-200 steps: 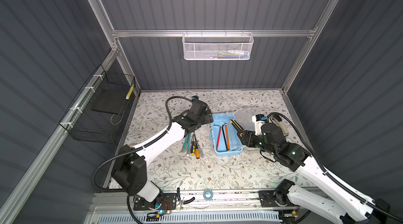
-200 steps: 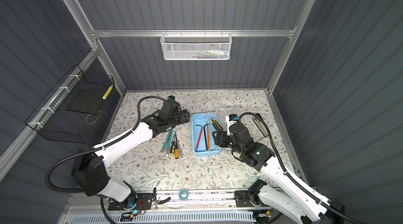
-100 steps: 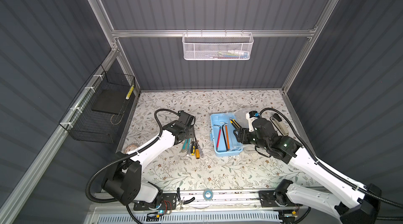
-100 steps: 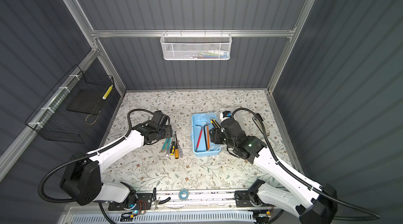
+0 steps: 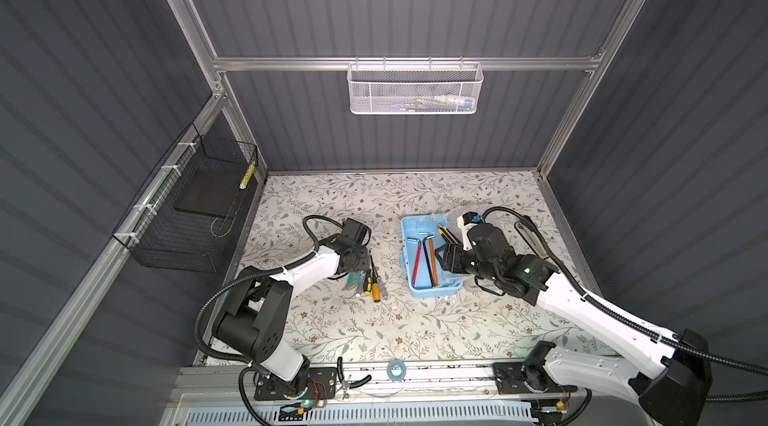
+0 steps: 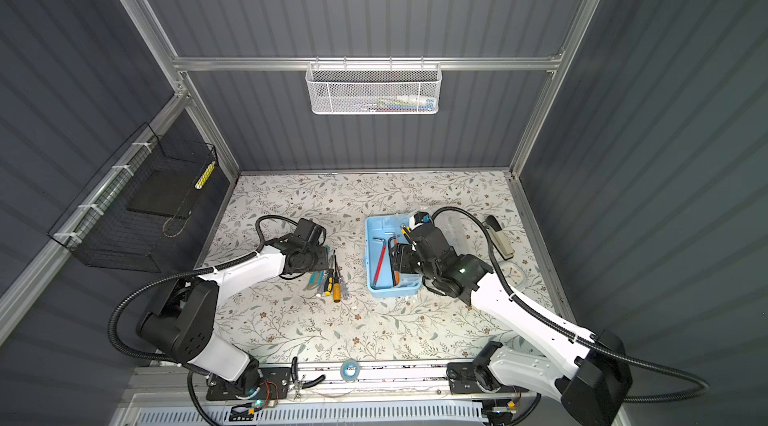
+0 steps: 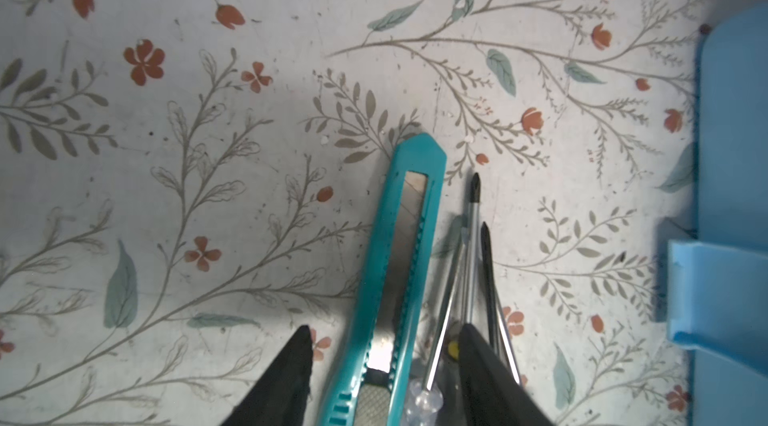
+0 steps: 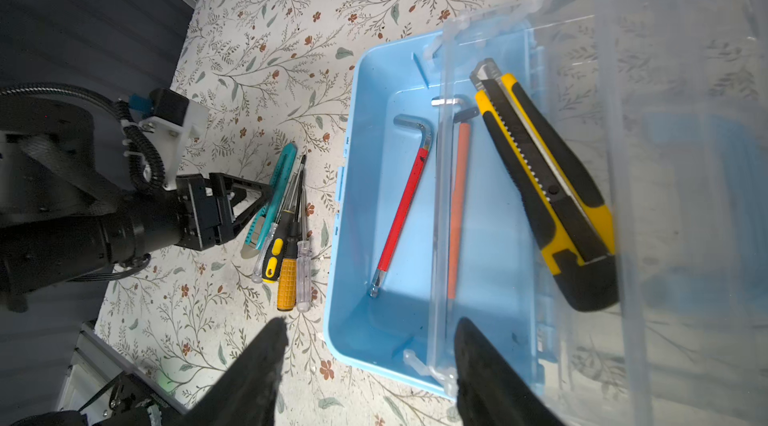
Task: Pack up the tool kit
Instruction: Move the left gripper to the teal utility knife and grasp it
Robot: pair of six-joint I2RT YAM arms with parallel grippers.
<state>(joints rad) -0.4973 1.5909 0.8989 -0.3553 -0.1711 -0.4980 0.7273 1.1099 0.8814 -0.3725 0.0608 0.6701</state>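
Tool kit (image 5: pixel 434 290) sits open, centre-right in a top view. Left pincer (image 7: pixel 384 328) — jaws apart — straddles teal utility knife (image 7: pixel 409 216), likely for pickup. Right pincer (image 8: pixel 370 322), apart and empty, hovers over its rim — perhaps to steady it.

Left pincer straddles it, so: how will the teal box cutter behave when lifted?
The teal box cutter looks stiff, flat and light, so it likely won't roll or flop. Its smooth narrow sides might slip in the left pincer. The screwdrivers close beside it could get nudged and roll.
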